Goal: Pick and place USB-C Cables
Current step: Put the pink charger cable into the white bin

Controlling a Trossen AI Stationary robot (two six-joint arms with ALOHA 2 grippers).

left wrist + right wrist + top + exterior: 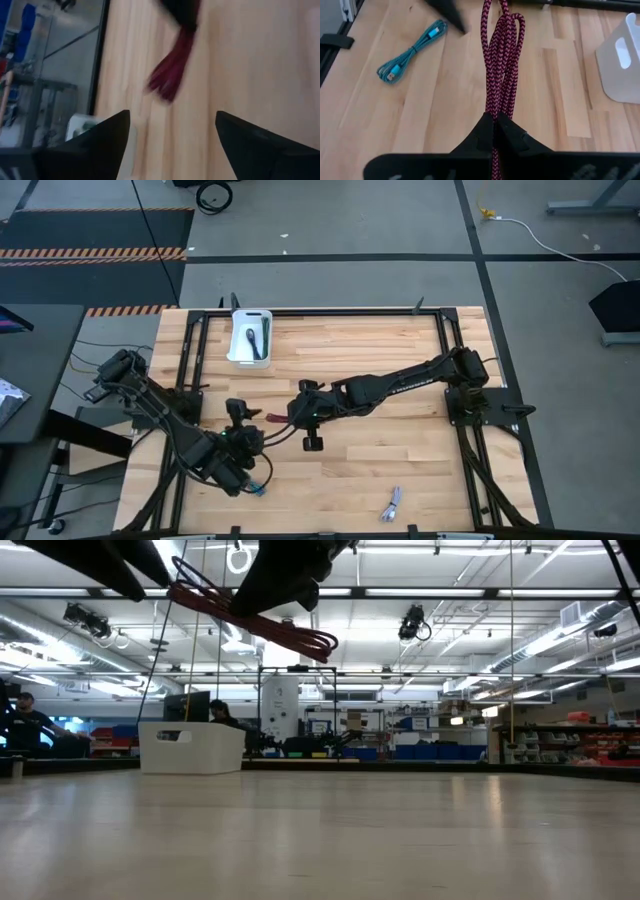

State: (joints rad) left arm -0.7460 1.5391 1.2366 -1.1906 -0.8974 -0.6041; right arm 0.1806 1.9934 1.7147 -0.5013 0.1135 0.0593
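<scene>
My right gripper (292, 416) (496, 117) is over the middle of the table, shut on the magenta braided cable bundle (500, 60) (262, 622) (169, 75). My left gripper (240, 422) (172, 115) is open just to the left of it, with the magenta bundle ahead of its fingers, and touches nothing. The teal bundle (410, 52) (258, 488) lies flat on the wood near the front edge. A pale lilac-grey bundle (392, 503) lies near the front edge, further right. A dark bundle (253, 340) lies inside the white bin (238, 350). No purple bundle shows. My right gripper pinches the magenta bundle between its two fingers, part-way along its length (496, 107), gripping several strands together. Looped strands stick out past the fingertips, and some run back between the fingers. The bundle is lifted clear of the table, slanting in the air (300, 637).
The white bin (622, 55) (190, 748) stands at the far left of the table. A black frame (330, 311) runs round the tabletop. Bare wood (400, 450) lies between the arms and the front edge. People sit in the room beyond (30, 725).
</scene>
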